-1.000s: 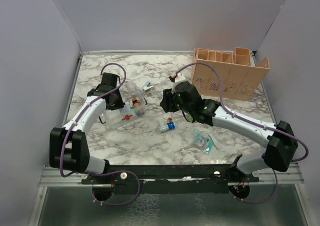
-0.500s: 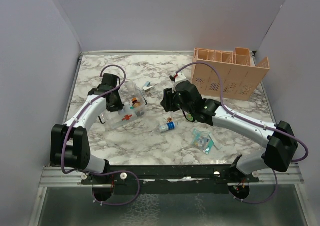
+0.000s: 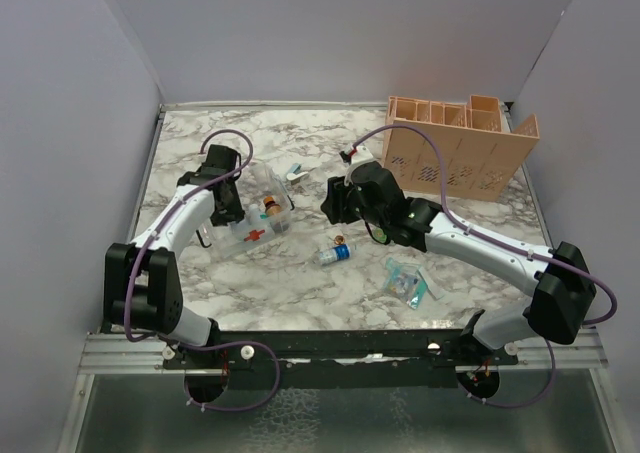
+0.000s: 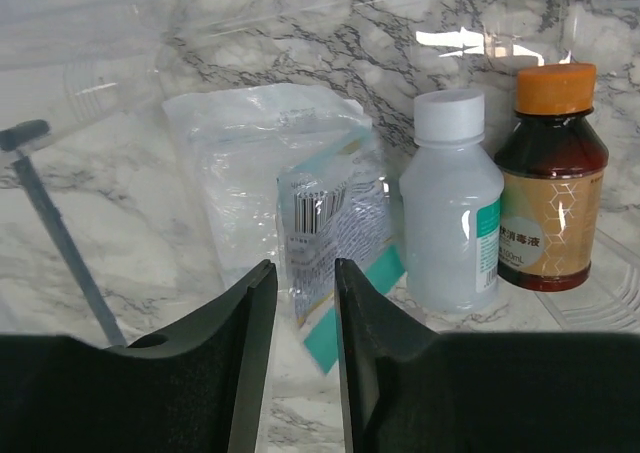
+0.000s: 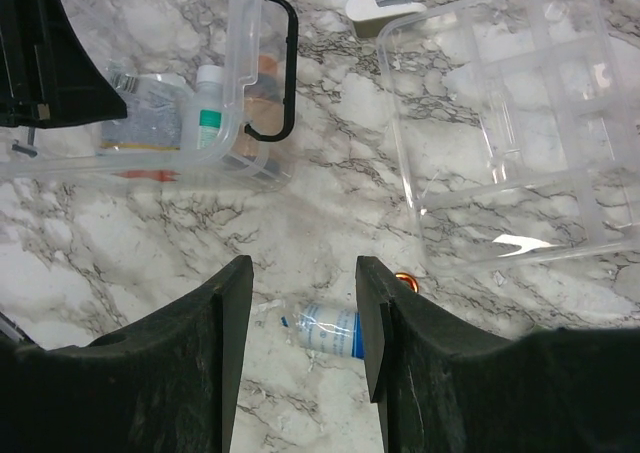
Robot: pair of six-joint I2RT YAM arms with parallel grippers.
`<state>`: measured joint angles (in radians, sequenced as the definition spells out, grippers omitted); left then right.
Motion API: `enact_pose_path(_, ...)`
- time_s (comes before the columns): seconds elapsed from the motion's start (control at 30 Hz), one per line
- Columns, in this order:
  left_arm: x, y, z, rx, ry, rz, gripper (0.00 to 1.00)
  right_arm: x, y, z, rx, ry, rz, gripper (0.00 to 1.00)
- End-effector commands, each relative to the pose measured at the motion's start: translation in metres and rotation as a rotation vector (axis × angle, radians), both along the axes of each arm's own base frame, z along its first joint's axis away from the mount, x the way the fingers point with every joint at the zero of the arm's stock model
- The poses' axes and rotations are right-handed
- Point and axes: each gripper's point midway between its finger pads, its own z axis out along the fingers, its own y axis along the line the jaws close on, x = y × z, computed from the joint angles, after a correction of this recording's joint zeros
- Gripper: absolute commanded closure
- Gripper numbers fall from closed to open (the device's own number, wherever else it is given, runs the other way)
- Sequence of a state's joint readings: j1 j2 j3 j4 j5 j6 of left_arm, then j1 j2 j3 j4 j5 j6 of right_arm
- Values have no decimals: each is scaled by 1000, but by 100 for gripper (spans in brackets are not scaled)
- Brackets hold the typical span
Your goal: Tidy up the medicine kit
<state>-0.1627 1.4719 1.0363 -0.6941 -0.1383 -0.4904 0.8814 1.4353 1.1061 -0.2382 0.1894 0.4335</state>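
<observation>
Showed, from above, a marble table (image 3: 290,293) with the clear kit (image 3: 258,216) left of centre, lid off, long axis running near-left to far-right. Found the left claw (image 4: 303,273) down inside the kit, jaws a narrow gap apart with a corner of a packet (image 4: 270,173) in that gap. Saw the jaws opening, not gripping. Saw, in the left wrist view, a white bottle (image 4: 455,223) just right of the packet and a brown bottle (image 4: 550,203) just beside that.

Placed the right claw (image 5: 302,268) right of the kit, hovering with jaws apart on nothing. Put the kit's black handle (image 5: 283,73) on the side facing that claw. Left a small bottle (image 5: 328,328) on its side just near of the right claw, with a clear tray (image 5: 510,103) just beside it to the far-right and a pouch (image 3: 405,281) further near-right. Judged the right arm nearer to both loose items, with the kit lying to its left. Kept a peach organiser (image 3: 460,148) at far right, well apart.

Compared with a second earlier, moved the left arm's near links slightly right. Kept its claw in the kit, and the right arm, kit and loose items in place.
</observation>
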Motion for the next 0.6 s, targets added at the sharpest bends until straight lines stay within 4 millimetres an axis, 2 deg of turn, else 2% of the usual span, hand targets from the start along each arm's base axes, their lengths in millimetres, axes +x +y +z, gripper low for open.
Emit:
enact_pose_path(0.0,-1,26,17,130,12,32,65,0,3,1,24,23,-1,54)
enact_pose_path(0.13,-2,39,28,207,15,37,61,-2,3,0,32,33,-7,54)
enact_pose_path(0.27,0,37,35,191,-6,20,61,-1,2,-1,33,37,-19,54)
enact_pose_path(0.43,11,8,50,56,-86,-88,61,5,-7,-1,6,24,-71,54)
enact_pose_path(0.57,23,-18,80,-72,-234,-175,61,9,-23,-9,-43,39,-142,54)
